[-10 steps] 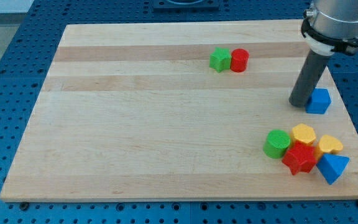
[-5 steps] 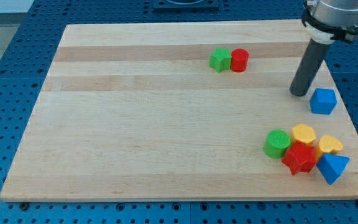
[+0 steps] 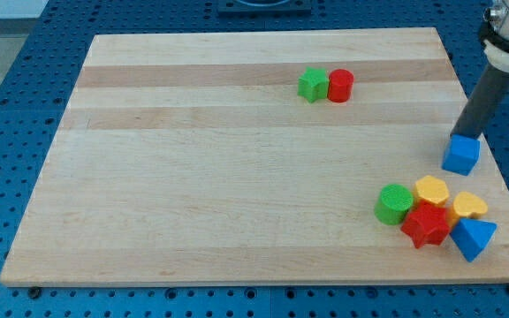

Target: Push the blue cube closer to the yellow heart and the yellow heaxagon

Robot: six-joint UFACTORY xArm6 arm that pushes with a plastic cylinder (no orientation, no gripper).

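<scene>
blue cube (image 3: pixel 460 155) just below my tip (image 3: pixel 465 135)

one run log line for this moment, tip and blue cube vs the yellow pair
tip: at top edge of blue cube | cube: above yellow hexagon and yellow heart, apart | step: push toward yellows pending

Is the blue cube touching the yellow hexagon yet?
No: a strip of bare board separates the blue cube from the yellow hexagon below it, with my tip at the cube's top edge.
</scene>
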